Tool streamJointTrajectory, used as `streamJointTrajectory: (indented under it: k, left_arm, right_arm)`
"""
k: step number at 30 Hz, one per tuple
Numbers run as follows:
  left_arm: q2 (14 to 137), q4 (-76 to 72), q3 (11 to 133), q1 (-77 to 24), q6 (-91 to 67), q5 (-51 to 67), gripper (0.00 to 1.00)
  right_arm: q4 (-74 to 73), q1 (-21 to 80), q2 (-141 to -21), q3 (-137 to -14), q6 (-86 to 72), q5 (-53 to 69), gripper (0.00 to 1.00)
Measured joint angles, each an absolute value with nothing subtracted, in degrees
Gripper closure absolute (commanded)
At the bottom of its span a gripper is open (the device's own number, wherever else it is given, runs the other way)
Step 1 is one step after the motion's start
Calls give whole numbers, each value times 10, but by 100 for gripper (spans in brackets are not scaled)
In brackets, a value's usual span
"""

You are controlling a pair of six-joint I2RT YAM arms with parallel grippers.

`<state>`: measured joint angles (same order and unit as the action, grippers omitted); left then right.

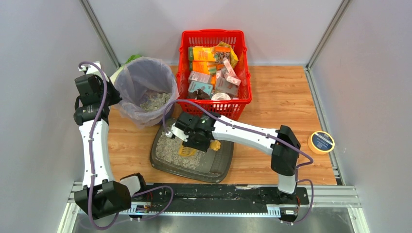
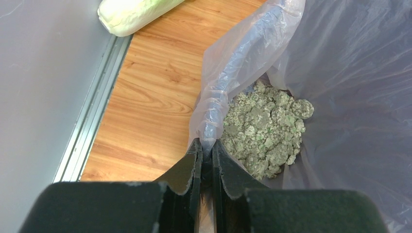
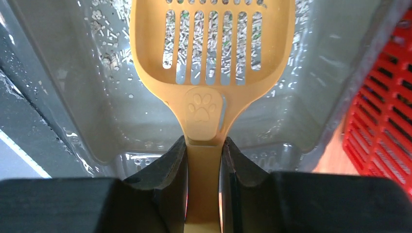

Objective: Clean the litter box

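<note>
Partway: clumps [image 2: 265, 128] lay in the bin [image 1: 145, 60], more litter in the litter box [image 1: 221, 167].
Right gripper [image 3: 204, 143] clamped scoop [image 3: 204, 109]; left gripper [image 2: 206, 145] pinched bag [image 2: 233, 63].

Close view from the wrist: the right gripper [image 3: 204, 145] has its two dark fingers [image 3: 167, 165] closed tight on the handle of a yellow-orange slotted scoop [image 3: 212, 90], which bears a raised paw print [image 3: 203, 107]. The scoop reaches forward over the grey litter box [image 3: 87, 111]. Pale litter [image 3: 212, 46] shows through the slots. A red mesh basket [image 3: 384, 121] fills the right edge.
</note>
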<state>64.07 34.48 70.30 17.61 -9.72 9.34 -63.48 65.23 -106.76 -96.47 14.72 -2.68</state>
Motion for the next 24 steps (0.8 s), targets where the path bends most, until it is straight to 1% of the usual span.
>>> streamJointTrajectory:
  k: [6,13,24]
  left_arm:
    - [641,344,703,176,-97,95,100]
    - [641,344,703,176,-97,95,100]
    - [641,344,703,176,-97,95,100]
  right_arm:
    - [-650,653,-1110,-968,115,-17,100]
    - [-629,638,-1156,-986,69,-5,100]
    - [-555,625,-1166,-982,-15,1,100]
